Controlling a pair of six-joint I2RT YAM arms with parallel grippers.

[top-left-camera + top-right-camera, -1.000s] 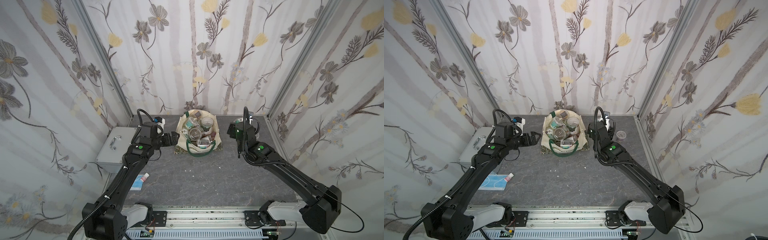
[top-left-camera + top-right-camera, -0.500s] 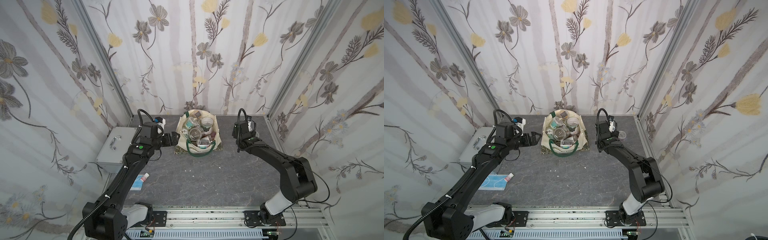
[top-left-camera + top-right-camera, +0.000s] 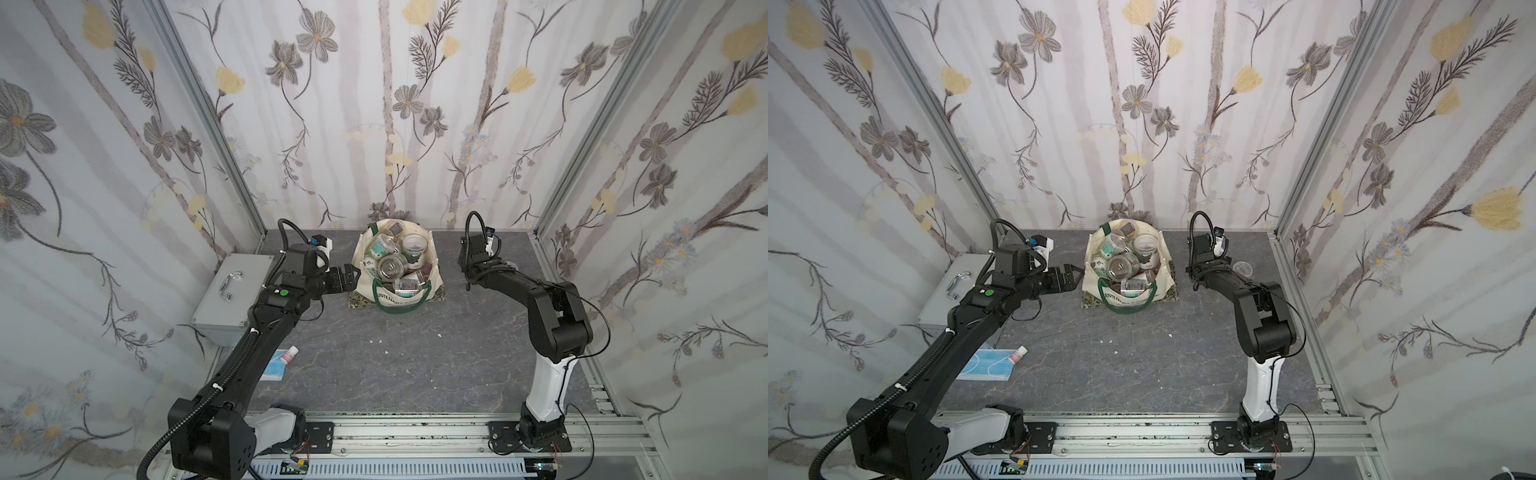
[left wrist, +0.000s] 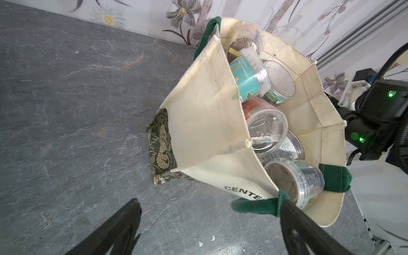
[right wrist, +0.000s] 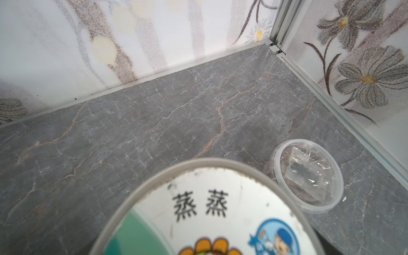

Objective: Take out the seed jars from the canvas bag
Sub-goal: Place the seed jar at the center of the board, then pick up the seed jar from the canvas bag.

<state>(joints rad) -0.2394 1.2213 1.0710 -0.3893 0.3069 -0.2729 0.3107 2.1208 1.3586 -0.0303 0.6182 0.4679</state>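
Holds left pincer spread at 9 o'clock of canvas bag; grips pictured-lid jar in right pincer. Risks knocking pictured-lid jar into clear-lid jar, close at 3 o'clock.

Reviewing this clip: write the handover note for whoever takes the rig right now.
Left gripper: open, empty, at the side of the bag, near its front handle.
Right gripper: back right corner, holding a pictured-lid jar.
Done: a clear-lid jar stands on the table beside it.
Left: several jars lie piled in the bag.
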